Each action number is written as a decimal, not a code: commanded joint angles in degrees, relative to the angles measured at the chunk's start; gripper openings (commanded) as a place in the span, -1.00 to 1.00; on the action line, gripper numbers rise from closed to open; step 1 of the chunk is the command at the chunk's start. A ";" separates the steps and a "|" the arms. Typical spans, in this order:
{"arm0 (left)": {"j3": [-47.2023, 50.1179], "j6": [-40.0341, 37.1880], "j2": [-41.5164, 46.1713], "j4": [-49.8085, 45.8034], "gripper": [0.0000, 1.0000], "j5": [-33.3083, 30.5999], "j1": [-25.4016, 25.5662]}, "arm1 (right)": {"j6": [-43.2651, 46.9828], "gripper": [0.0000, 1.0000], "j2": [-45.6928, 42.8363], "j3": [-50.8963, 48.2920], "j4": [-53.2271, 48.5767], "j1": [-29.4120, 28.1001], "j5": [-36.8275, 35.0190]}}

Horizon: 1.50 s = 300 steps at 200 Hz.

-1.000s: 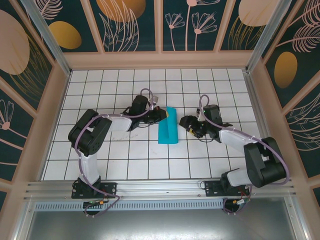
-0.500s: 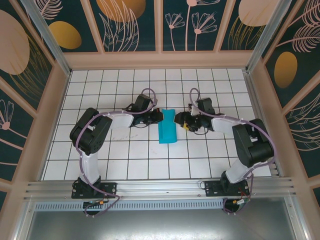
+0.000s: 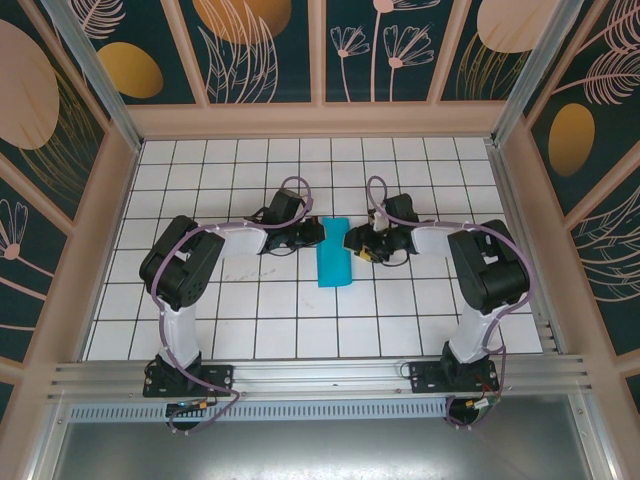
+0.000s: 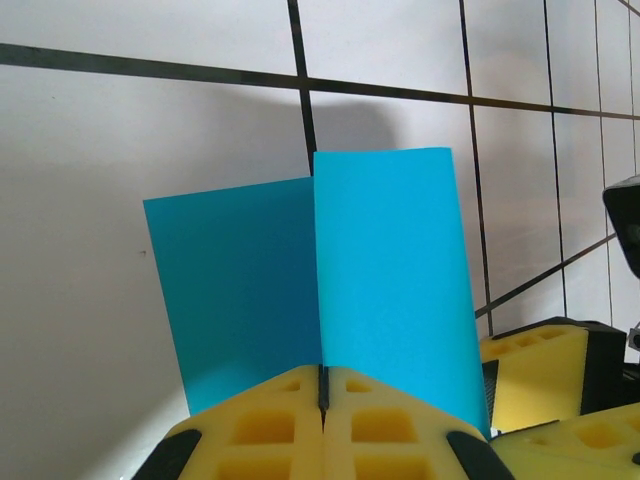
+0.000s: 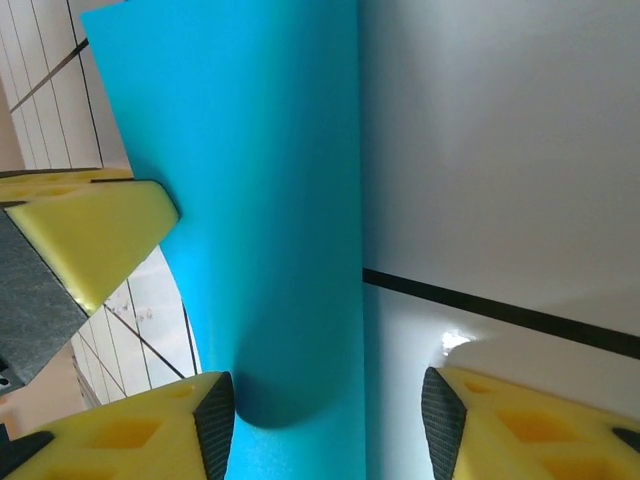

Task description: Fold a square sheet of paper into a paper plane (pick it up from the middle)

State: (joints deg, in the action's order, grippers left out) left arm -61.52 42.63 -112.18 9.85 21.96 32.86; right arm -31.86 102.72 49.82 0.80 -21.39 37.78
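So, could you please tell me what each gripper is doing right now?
Left gripper: shut on the folded teal paper.
Right gripper: open, around its edge.

I get bright, even overhead light on the white gridded tabletop [image 3: 250, 300]. The folded teal-blue paper sheet [image 4: 390, 280] casts a soft grey shadow. There is one small glare spot in the right wrist view, and close foreground edges blur.

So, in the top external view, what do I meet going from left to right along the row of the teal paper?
left arm → left jaws, shut on the sheet's left edge → square sheet of paper, folded → right jaws, apart around its right edge → right arm
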 commanded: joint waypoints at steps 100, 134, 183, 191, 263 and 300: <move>1.37 1.73 8.75 -4.65 0.14 -10.31 -0.26 | 3.47 -0.14 6.43 1.83 -6.91 -3.67 -10.01; 3.94 2.42 13.54 -5.26 0.43 -17.25 -0.86 | 5.48 -0.06 8.95 4.76 -11.45 -6.48 -15.02; 9.29 1.20 19.90 -4.23 0.97 -25.92 -1.91 | 5.20 -0.02 12.40 6.95 -14.46 -9.64 -20.73; 9.91 0.76 20.47 -4.03 0.97 -27.05 -2.10 | 5.38 0.00 12.93 7.12 -14.95 -9.64 -21.36; 11.48 -3.08 20.03 -2.64 0.97 -26.20 -2.46 | 6.16 0.15 17.23 9.17 -17.32 -12.71 -25.06; 13.21 -0.98 19.15 1.54 0.92 -21.54 -2.64 | 6.60 0.16 18.09 9.32 -17.68 -12.89 -26.16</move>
State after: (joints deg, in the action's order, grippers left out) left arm -49.63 41.21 -92.62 7.38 -2.68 30.63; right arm -27.29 108.55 63.72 -19.59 -31.99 14.39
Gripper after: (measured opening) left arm 0.973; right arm 0.579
